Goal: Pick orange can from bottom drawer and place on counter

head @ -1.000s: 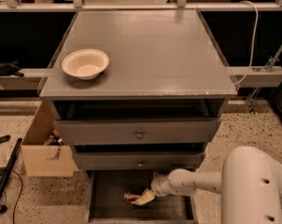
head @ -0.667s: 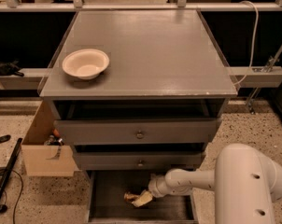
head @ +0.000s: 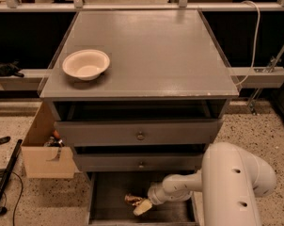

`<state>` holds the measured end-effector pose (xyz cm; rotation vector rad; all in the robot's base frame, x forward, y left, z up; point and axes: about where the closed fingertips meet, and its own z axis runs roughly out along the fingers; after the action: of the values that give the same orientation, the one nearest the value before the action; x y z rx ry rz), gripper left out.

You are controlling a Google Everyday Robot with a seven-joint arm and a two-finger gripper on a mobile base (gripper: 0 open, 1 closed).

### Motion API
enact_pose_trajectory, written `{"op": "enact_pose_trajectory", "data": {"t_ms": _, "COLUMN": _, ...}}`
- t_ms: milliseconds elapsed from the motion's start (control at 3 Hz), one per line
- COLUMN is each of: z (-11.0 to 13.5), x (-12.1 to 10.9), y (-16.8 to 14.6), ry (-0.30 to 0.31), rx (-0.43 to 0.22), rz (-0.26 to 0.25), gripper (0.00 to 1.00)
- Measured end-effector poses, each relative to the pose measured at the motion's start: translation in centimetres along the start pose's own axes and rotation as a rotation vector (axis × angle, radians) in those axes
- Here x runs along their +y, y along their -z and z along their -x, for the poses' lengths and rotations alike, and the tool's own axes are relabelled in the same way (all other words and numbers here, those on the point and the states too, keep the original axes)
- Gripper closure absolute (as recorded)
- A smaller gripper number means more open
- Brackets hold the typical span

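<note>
My gripper (head: 142,206) is down inside the bottom drawer (head: 109,197), low over its dark grey floor. It sits at the end of my white arm (head: 179,185), which reaches in from the right side of the drawer. The bulky white elbow of that arm fills the lower right of the view, in front of the cabinet.

The orange can (head: 131,199) lies on the drawer floor just beside the gripper's tip, on its left as the camera sees it and a little farther back. It shows as a small, wrinkled, brownish-gold shape. The can and the pale tip of my gripper meet or nearly meet, and I cannot tell whether they are touching. My gripper is not holding the can, but I cannot tell whether it is closed or spread apart, because that end of it reads only as one cream-coloured lump next to the can.

Above the open drawer are the middle drawer (head: 109,163) and the top drawer (head: 99,133). Each has a small round knob at the centre of its front and a dark gap above it. The counter (head: 151,51) lies well above the can, flat and grey, with a cream bowl (head: 85,64) standing near its front left corner. A cardboard box (head: 43,161) sits on the speckled floor (head: 255,131) just left of the cabinet, and a white cable (head: 253,32) hangs down at the right.
</note>
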<state>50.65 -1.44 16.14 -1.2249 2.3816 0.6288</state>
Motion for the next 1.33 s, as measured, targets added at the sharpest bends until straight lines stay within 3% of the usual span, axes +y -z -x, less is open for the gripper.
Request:
{"op": "enact_pose_trajectory", "data": {"t_ms": 333, "z": -1.3, "x": 0.0, "y": -0.9, "ry": -0.009, "rx": 0.005, "rz": -0.005, "gripper": 0.0}}
{"op": "enact_pose_trajectory", "data": {"t_ms": 1000, "z": -1.3, "x": -0.1, "y": -3.6, "ry": -0.009, "rx": -0.026, "rz": -0.002, "gripper": 0.0}}
{"op": "enact_pose_trajectory", "data": {"t_ms": 1333, "z": -1.3, "x": -0.1, "y": -3.6, "ry": -0.01, "rx": -0.026, "rz": -0.003, "gripper": 0.19}}
